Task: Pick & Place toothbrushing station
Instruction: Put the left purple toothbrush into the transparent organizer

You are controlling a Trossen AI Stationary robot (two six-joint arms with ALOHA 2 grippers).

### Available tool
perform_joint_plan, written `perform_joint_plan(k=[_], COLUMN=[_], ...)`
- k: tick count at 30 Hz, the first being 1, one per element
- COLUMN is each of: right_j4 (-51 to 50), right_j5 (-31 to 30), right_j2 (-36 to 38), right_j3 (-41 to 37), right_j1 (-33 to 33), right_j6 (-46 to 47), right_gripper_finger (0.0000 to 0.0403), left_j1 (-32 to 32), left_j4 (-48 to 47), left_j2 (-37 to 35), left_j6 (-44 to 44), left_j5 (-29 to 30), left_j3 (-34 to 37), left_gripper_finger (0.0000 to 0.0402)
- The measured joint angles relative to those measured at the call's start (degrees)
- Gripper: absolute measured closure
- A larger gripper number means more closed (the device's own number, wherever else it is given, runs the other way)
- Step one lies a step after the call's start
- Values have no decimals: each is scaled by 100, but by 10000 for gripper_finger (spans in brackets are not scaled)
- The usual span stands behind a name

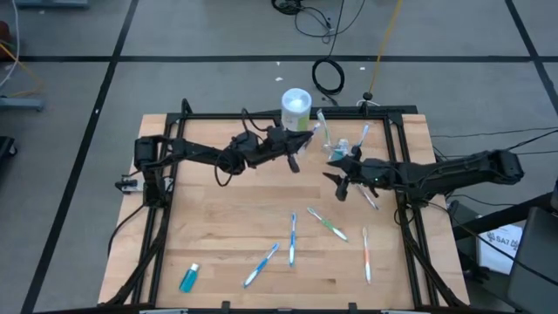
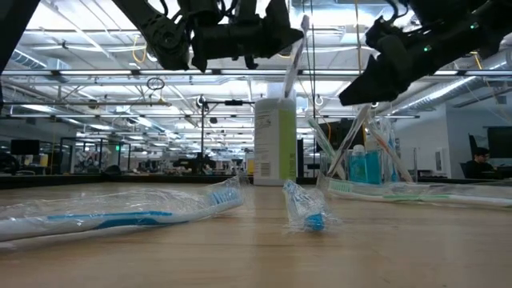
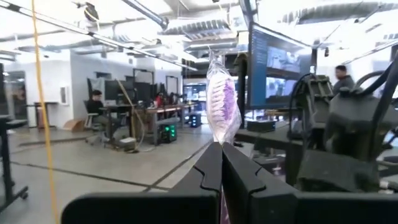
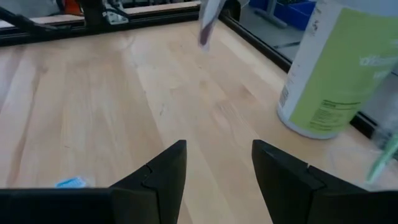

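**Wrapped brush held high, short of the cup**

Above the table's far edge, the left gripper (image 1: 296, 150) is clamped on a purple-bristled toothbrush (image 3: 222, 107) in clear wrap, its fingers pressed together on the handle so the head stands upright. It hangs just beside the white-and-green canister (image 1: 296, 108), with the clear plastic cup (image 1: 336, 146) a little past that, already bristling with several brushes and a teal tube.

The grip looks narrow and the film slick, so the brush could likely slide or swing between the fingers on the way over. The canister stands close to the cup on the left arm's side; a low approach could knock it or tip the cup. The brushes already leaning out of the cup may block a fresh one going in.

The right gripper (image 1: 342, 185) hovers just beside the cup on its near side, fingers spread apart and holding nothing. With both arms converging near the cup, a clash between them seems possible.

Farther from the cup, toward the near edge, lie loose brushes: a blue toothbrush (image 1: 293, 239), a green toothbrush (image 1: 328, 224), an orange toothbrush (image 1: 366, 255) and another blue brush (image 1: 261, 265). A teal tube (image 1: 189, 277) lies well apart, near the table's near-left corner. A black cable coil (image 1: 329, 76) lies on the floor beyond the canister.
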State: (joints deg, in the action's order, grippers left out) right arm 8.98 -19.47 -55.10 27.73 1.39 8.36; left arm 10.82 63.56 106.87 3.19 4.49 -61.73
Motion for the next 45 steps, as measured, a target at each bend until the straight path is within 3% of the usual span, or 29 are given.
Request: perform_joint_plan(k=[3, 7, 14, 20, 24, 26, 30, 34, 39, 45], right_j4=[27, -721, -1272, -1308, -1114, -1106, -1185, -1084, -1064, -1607], right_j5=[-12, -291, -1871, -1713, -895, -1054, -1956, -1589, -1808, -1804], right_j2=[-305, -621, -854, -858, -800, -776, -641, -353, 108, 696], right_j3=[101, 495, 791, 791, 791, 791, 791, 789, 789, 789], right_j1=[5, 7, 70, 166, 165, 162, 177, 157, 79, 0], right_j6=[-35, 157, 83, 130, -29, -115, -68, -245, -306, 4], right_gripper_finger=[227, 227, 227, 227, 227, 227, 227, 227, 227, 227], left_j1=[-41, -42, -29, -29, -47, -47, -34, 25, 123, 233], left_j4=[2, 64, -50, -262, -338, -180, 293, 410, 390, 358], left_j2=[2, 0, 0, 0, 10, 54, 311, 755, 1379, 1602], left_j6=[-18, 120, 120, 120, 98, 78, 39, 22, 204, 212], left_j5=[4, 95, 105, 114, 155, 157, 156, 144, -209, 285], left_j3=[0, 0, 0, 0, 0, -2, -71, -460, -1305, -1750], left_gripper_finger=[401, 401, 401, 401, 401, 401, 401, 401, 401, 401])
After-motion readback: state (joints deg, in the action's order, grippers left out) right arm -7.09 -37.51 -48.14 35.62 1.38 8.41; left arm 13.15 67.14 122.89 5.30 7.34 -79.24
